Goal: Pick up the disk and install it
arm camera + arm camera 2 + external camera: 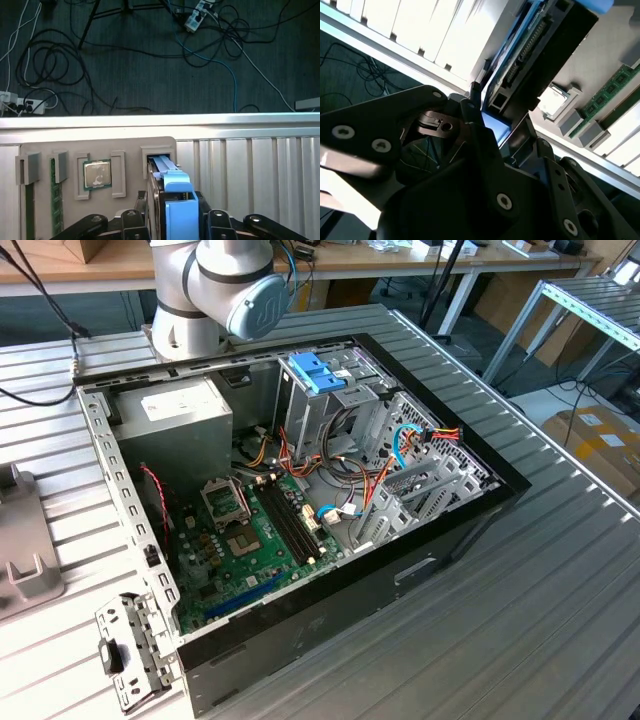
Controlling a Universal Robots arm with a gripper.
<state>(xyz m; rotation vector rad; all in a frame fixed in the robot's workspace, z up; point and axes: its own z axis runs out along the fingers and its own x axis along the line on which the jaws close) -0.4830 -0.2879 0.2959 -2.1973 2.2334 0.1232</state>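
In both wrist views the disk (172, 172) (540, 55) stands on edge in a slot of a grey holder plate (100, 147). It has a dark body, a connector edge and a bright blue carrier with a tab (178, 200). My gripper (172, 212) (500, 135) straddles it, with black fingers (212, 220) on either side, but it is still part open, not yet closed on the disk. The open computer case (470, 515) lies on the ribbed table in the exterior view, with the arm's base joints (215, 290) behind it.
The holder plate also carries a processor chip (97, 174) and a memory stick (56, 200). Inside the case are a grey power supply (185, 410), a green motherboard (250, 535), a drive cage with a light-blue bracket (318, 372) and loose cables. The table edge drops to a cable-strewn floor (150, 60).
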